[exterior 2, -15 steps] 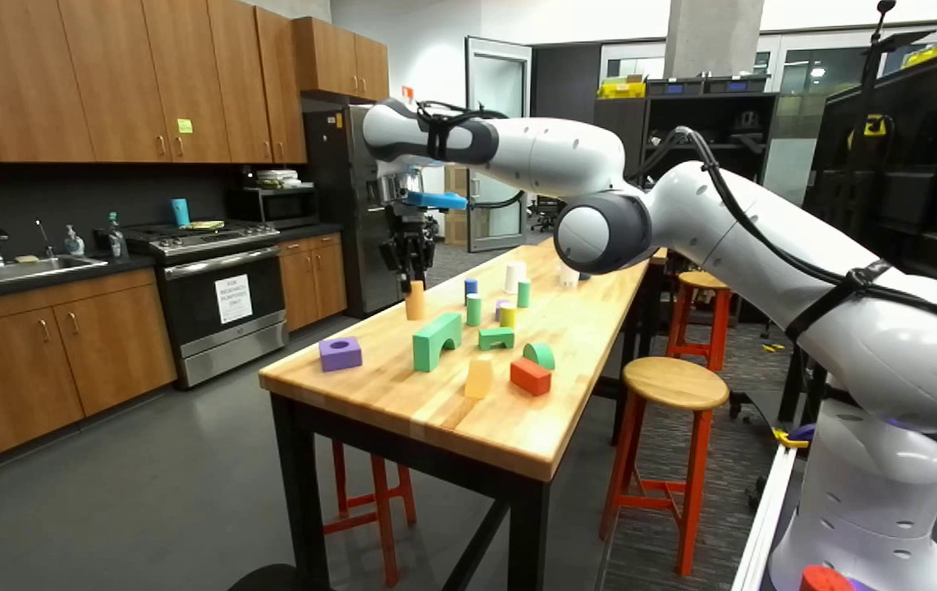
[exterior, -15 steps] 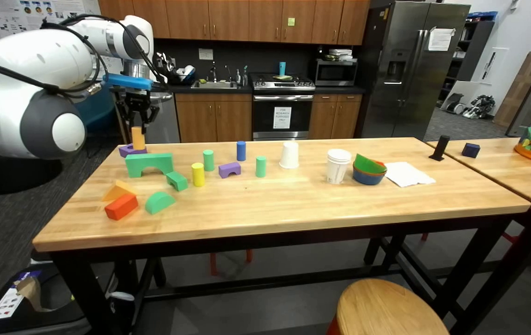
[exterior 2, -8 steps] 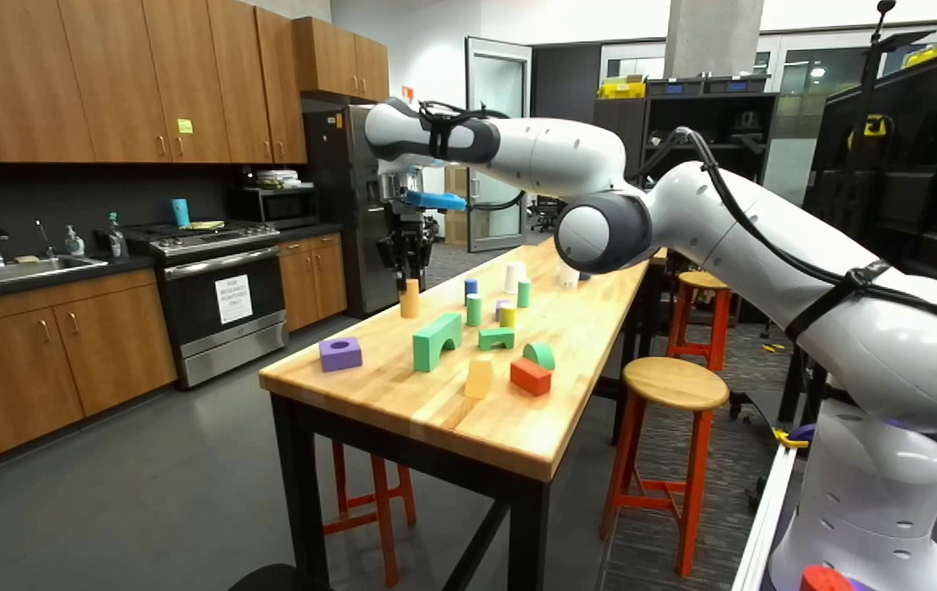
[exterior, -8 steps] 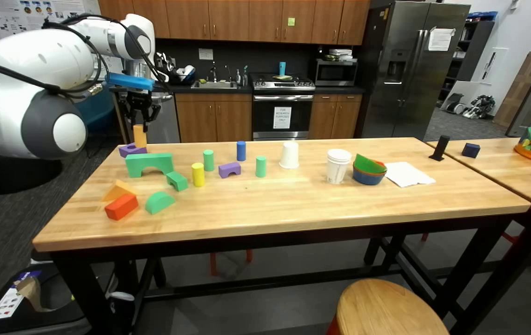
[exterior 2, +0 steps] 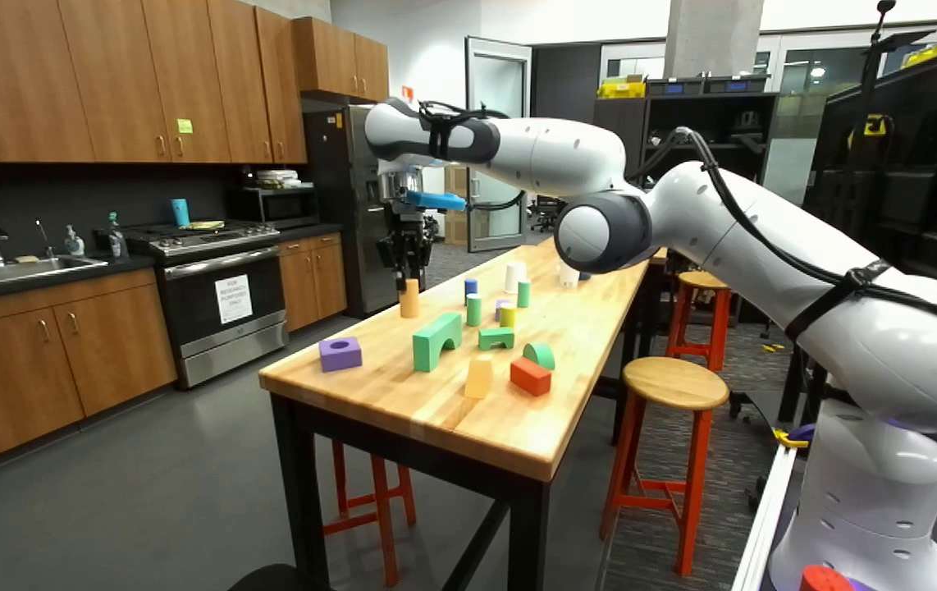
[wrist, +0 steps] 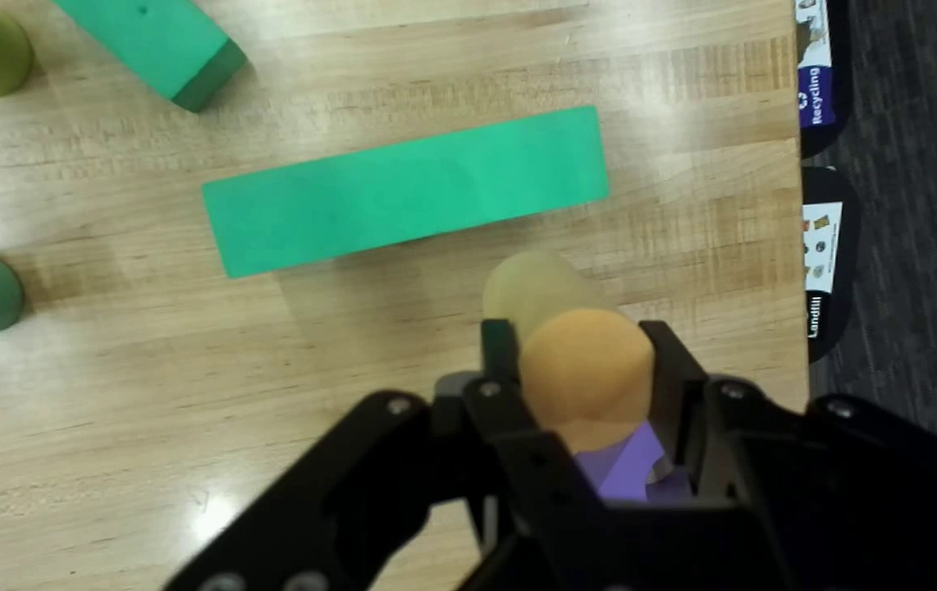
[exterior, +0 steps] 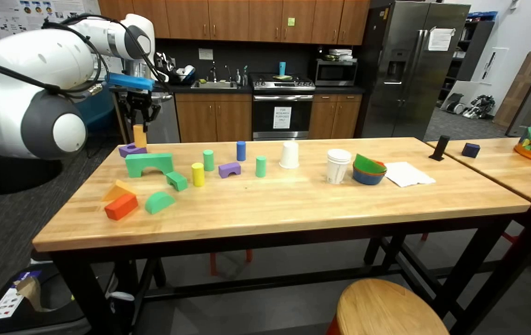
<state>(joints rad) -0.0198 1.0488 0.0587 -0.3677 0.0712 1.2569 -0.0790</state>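
Observation:
My gripper [wrist: 577,336] is shut on an orange cylinder [wrist: 587,373], with one finger on each side of it. The cylinder stands upright below the fingertips in both exterior views [exterior: 140,136] [exterior 2: 409,300]. It looks to be a little above the table, near its far edge. In the wrist view a pale yellowish round shape [wrist: 538,287] shows just beyond it; I cannot tell if it is the cylinder's lower part. A purple block with a hole [exterior 2: 340,355] lies close by, partly hidden by the fingers in the wrist view [wrist: 628,475]. A large green arch [wrist: 407,193] stands beside it.
On the wooden table [exterior: 265,204] stand a yellow cylinder [exterior: 198,175], green cylinders [exterior: 208,160], a blue cylinder [exterior: 241,151], a purple arch [exterior: 229,170], a red block [exterior: 121,206], a green half-round [exterior: 159,202], white cups [exterior: 289,155] and bowls [exterior: 368,177].
Over the first half second my gripper and the orange cylinder rose slightly together and shifted a little, right in one exterior view and left in another. Since then nothing has visibly moved.

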